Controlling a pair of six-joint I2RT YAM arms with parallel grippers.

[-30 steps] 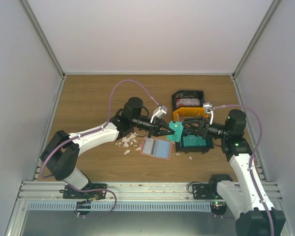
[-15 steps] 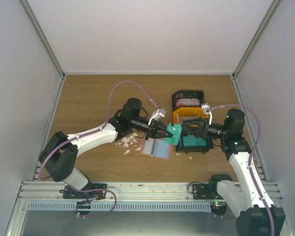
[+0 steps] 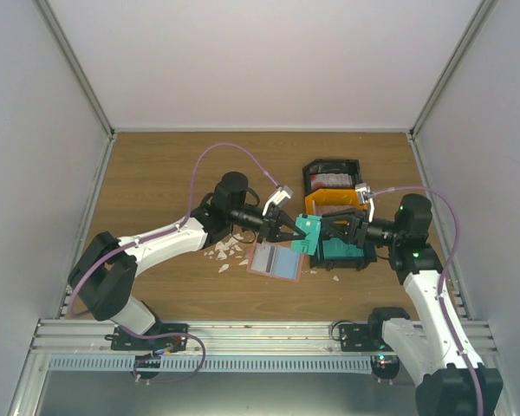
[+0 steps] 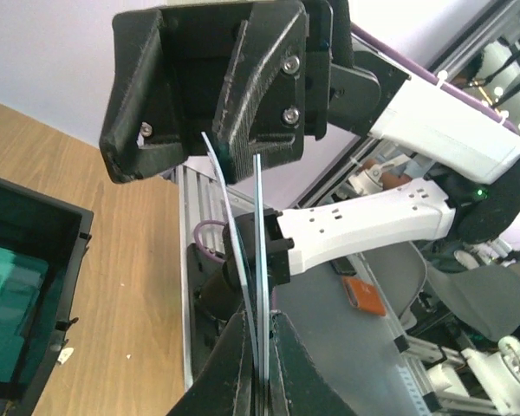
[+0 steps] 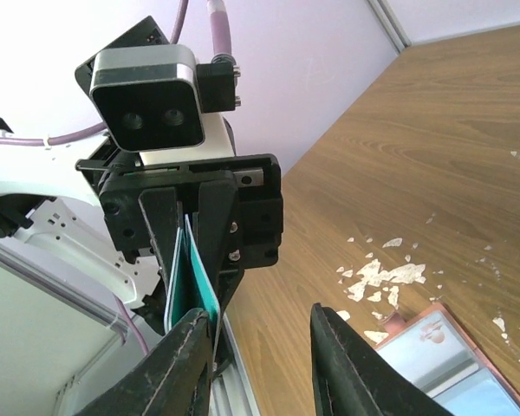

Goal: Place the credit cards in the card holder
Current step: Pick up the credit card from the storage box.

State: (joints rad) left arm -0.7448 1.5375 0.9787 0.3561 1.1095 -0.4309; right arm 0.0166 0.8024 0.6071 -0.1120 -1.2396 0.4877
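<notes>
Black left claw [image 3: 295, 236] is clamped shut on two thin credit cards [image 3: 309, 232], which we see edge-on from its wrist; one face shows teal. We find them held off the desk [image 3: 156, 173], between the two claws. The right claw [image 3: 328, 229] faces them with jaws apart; one finger [image 5: 191, 364] stands beside the cards' far end, contact not determinable; the other stands clear. The card holder [image 3: 275, 260] lies open on the desk just below the held cards, pale blue inside up; white scraps [image 3: 228, 251] lie at its left. To its right a black bin [image 3: 357, 263] holds teal cards [image 3: 340, 251]; an orange bin [image 3: 312, 204] and a second black bin [image 3: 332, 162] stand behind.
</notes>
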